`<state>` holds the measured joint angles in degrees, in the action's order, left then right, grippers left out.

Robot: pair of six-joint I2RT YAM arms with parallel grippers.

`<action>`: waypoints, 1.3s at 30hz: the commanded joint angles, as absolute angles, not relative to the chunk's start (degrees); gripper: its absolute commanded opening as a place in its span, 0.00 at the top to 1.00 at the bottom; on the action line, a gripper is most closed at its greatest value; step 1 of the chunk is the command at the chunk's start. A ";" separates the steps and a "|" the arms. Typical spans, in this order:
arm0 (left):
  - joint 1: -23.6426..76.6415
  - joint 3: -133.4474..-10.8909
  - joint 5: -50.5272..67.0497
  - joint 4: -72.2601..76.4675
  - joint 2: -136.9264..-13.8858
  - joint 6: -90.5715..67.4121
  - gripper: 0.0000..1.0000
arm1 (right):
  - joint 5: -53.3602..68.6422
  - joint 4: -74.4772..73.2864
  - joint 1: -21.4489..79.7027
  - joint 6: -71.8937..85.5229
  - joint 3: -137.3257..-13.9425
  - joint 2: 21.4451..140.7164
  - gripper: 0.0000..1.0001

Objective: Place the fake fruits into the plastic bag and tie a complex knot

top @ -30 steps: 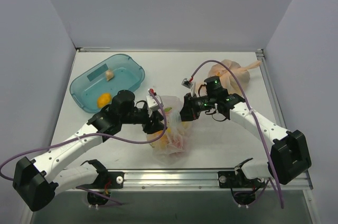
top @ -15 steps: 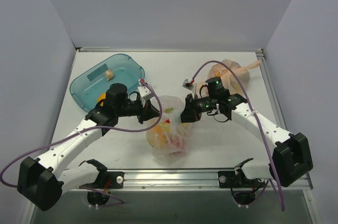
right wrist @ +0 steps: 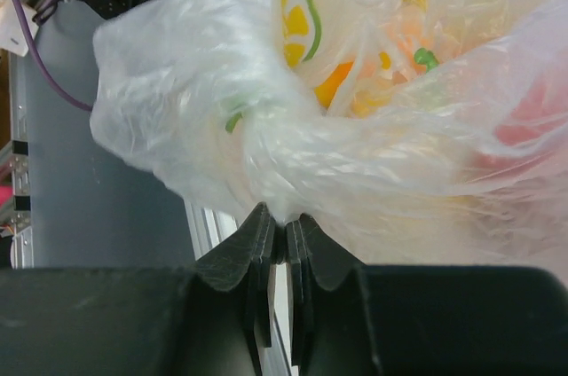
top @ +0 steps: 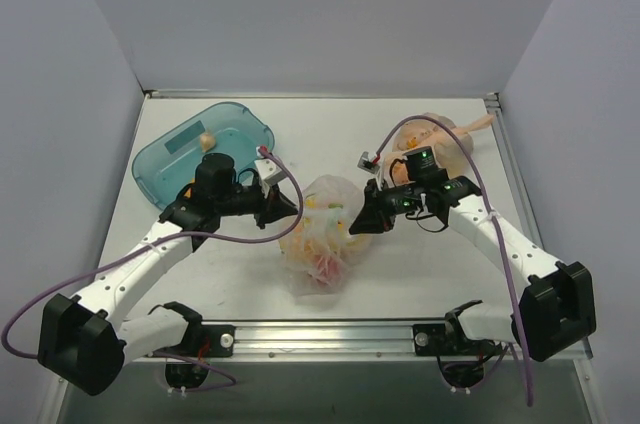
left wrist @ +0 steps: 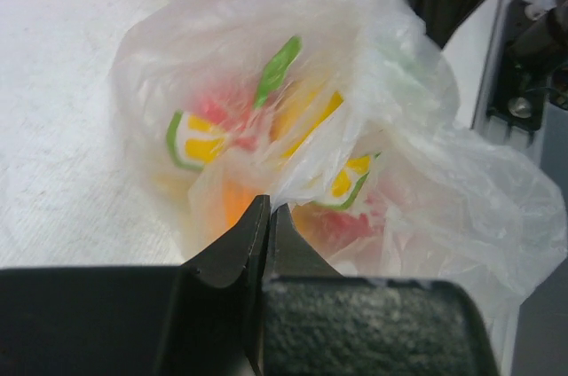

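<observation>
The clear plastic bag (top: 322, 234) lies at the table's middle with several fake fruits (top: 328, 222) inside: yellow, orange, red and green-rimmed slices (left wrist: 191, 139). My left gripper (top: 293, 206) is shut on a fold of the bag's left edge (left wrist: 293, 183). My right gripper (top: 357, 225) is shut on a gathered, twisted bunch of the bag's right side (right wrist: 293, 150). The two grippers hold the bag from opposite sides. The fruits also show through the plastic in the right wrist view (right wrist: 355, 74). No finished knot shows.
A teal tray (top: 160, 159) stands at the back left with a small pale piece (top: 207, 141) in it. A peach-orange tied bag (top: 447, 133) lies at the back right behind my right arm. The metal rail (top: 330, 336) runs along the near edge.
Both grippers have moved apart, left one leftward and right one rightward, the left now closed on the bag and the right keeping its hold, so the bag is stretched wider and sits slightly farther back.
</observation>
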<state>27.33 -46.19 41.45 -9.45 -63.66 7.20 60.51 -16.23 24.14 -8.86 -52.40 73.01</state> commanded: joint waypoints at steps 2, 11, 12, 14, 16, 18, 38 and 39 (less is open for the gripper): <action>22.59 -46.93 33.05 -10.99 -64.25 10.37 1.00 | 61.35 -29.08 21.19 -15.55 -53.96 69.87 1.00; 20.04 -46.50 31.03 -11.78 -64.07 12.48 1.00 | 63.10 -38.83 18.28 -24.24 -57.21 70.66 1.00; 19.78 -46.32 30.68 -11.95 -63.81 12.83 1.00 | 63.19 -39.98 17.93 -25.30 -57.48 70.84 1.00; 18.90 -45.88 29.01 -11.95 -63.37 13.70 1.00 | 62.84 -43.39 16.70 -28.89 -58.35 71.19 1.00; 17.94 -45.62 27.87 -12.30 -62.58 14.15 1.00 | 61.97 -45.78 15.04 -31.54 -58.80 71.80 1.00; 16.09 -45.53 28.12 -13.18 -61.97 14.59 1.00 | 61.00 -49.30 13.72 -35.41 -59.15 72.24 1.00; 13.01 -45.69 49.73 -22.83 -56.34 22.58 0.20 | 53.88 -53.17 13.18 -37.01 -66.61 79.19 0.59; 12.92 -46.57 50.79 -23.81 -56.25 23.20 0.03 | 53.44 -53.00 13.53 -36.65 -67.32 78.93 0.50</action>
